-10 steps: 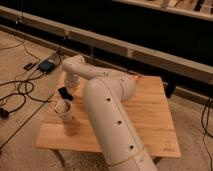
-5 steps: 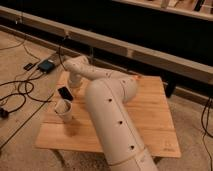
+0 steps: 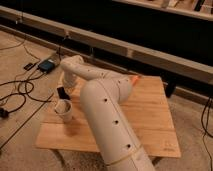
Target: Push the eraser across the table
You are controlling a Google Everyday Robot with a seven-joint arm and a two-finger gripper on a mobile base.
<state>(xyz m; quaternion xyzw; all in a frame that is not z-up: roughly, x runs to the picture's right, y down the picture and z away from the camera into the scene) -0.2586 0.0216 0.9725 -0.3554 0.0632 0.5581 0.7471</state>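
Note:
My white arm reaches from the lower right across the wooden table to its left edge. The gripper hangs at the table's left edge, pointing down, just above and behind a white cup. A small orange object peeks out behind the arm near the table's far edge; I cannot tell whether it is the eraser. No other eraser shows; the arm hides much of the table's middle.
Black cables and a small blue-black box lie on the floor to the left. A long low ledge runs behind the table. The table's right half shows bare wood.
The arm's wrist swayed slightly right and back again. The gripper stays at the table's left edge by the white cup, which has not moved.

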